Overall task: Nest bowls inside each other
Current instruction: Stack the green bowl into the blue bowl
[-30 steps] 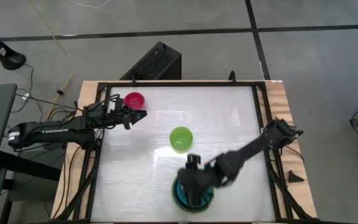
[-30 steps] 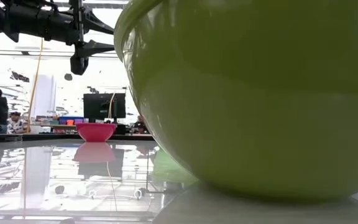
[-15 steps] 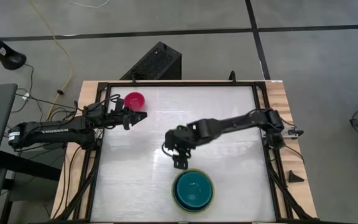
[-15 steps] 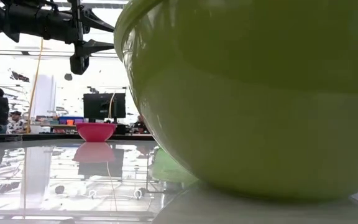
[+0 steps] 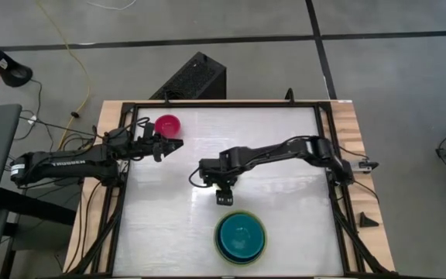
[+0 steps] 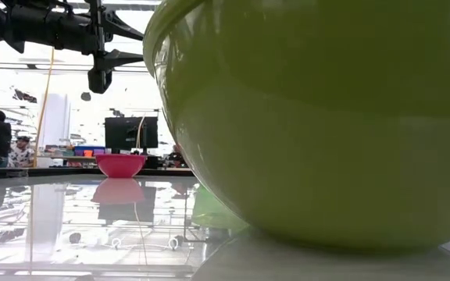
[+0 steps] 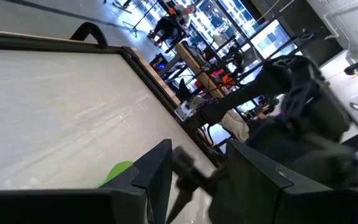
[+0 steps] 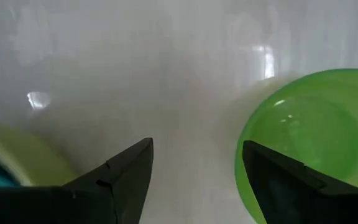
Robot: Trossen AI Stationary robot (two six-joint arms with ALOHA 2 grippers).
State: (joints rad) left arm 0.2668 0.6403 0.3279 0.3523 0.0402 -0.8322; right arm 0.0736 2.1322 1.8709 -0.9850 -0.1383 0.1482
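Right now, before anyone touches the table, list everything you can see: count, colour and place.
Table: one, white, black-framed.
Large bowl: one, lime green, at the table edge by the low camera, outermost of a stack.
Blue bowl: one, light blue, rim only, nested in it.
Teal bowl: one, innermost.
Small bowl: one, lime green, mid-table.
Pink bowl: one, magenta, far left corner.
Box: one, black, on the floor behind the table.
Left hand: open, beside the pink bowl.
Right hand: open, by the small bowl.

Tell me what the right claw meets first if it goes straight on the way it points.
Probably bare table: the right claw, open, frames empty surface. The small lime green bowl lies just beside that line, so depth may change this.
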